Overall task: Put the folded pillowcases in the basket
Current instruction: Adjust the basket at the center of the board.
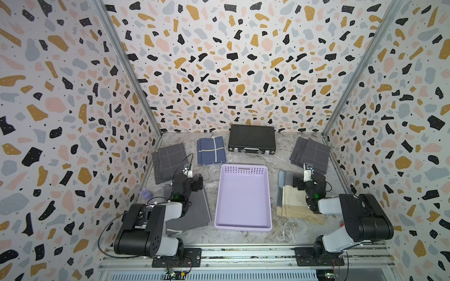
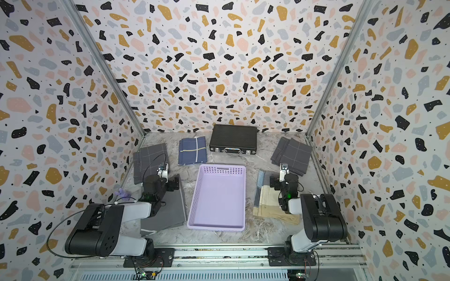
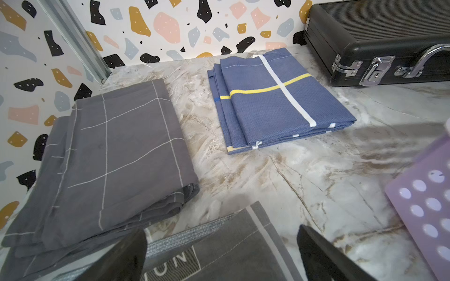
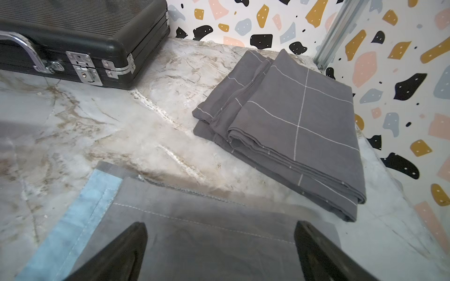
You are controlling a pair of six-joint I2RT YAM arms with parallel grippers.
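The lavender basket (image 1: pixel 242 197) (image 2: pixel 218 197) stands empty mid-table; one perforated corner (image 3: pixel 426 206) shows in the left wrist view. Several folded pillowcases lie around it. My left gripper (image 3: pixel 222 228) is open, hovering over a dark grey one with a woven label (image 3: pixel 219 250) (image 1: pixel 194 211) left of the basket. My right gripper (image 4: pixel 220 223) is open above a grey, light-blue and cream one (image 4: pixel 194 231) (image 1: pixel 292 204) to the basket's right. Neither holds anything. Farther back lie a grey grid one (image 3: pixel 117 155), a blue striped one (image 3: pixel 275 102) and another grey grid one (image 4: pixel 292 126).
A black hard case with metal latches (image 1: pixel 252 138) (image 3: pixel 379 36) (image 4: pixel 73 31) sits against the back wall behind the basket. A small purple object (image 1: pixel 146 193) lies by the left wall. Patterned walls close in three sides; the arm rail (image 1: pixel 243 255) runs along the front.
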